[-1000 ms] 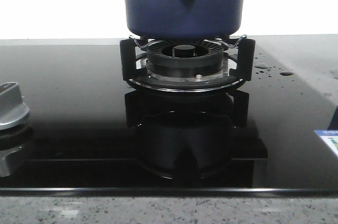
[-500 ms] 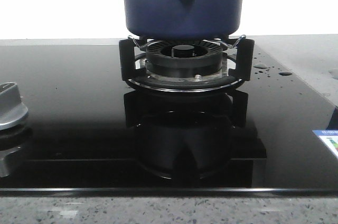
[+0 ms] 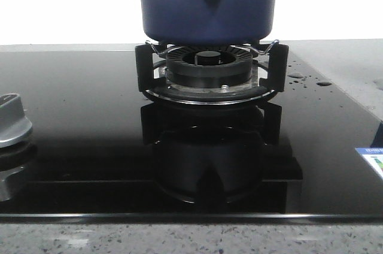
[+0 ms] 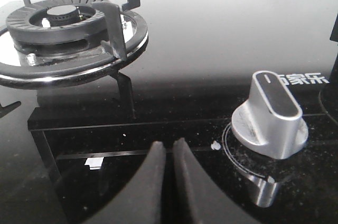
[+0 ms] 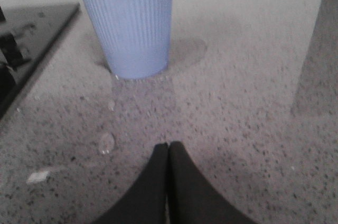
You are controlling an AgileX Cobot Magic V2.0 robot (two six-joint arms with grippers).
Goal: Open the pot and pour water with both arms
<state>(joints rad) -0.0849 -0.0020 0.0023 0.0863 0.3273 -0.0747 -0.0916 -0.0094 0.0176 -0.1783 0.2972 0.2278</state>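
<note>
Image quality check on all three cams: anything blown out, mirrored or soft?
Front view: background behind the dark navy-blue round pot is blown out white; glossy black glass cooktop mirrors the burner. Left wrist view: sharp, with the silver control knob reflected in the glass. Right wrist view: soft; ribbed pale-blue cup slightly blurred.

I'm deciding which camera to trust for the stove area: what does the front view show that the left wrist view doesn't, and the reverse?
Only the front view shows the pot sitting on a burner, plus water droplets on the glass. Only the left wrist view shows the left gripper, fingers together, and an uncovered burner. Both show the black glass cooktop and a silver knob.
</note>
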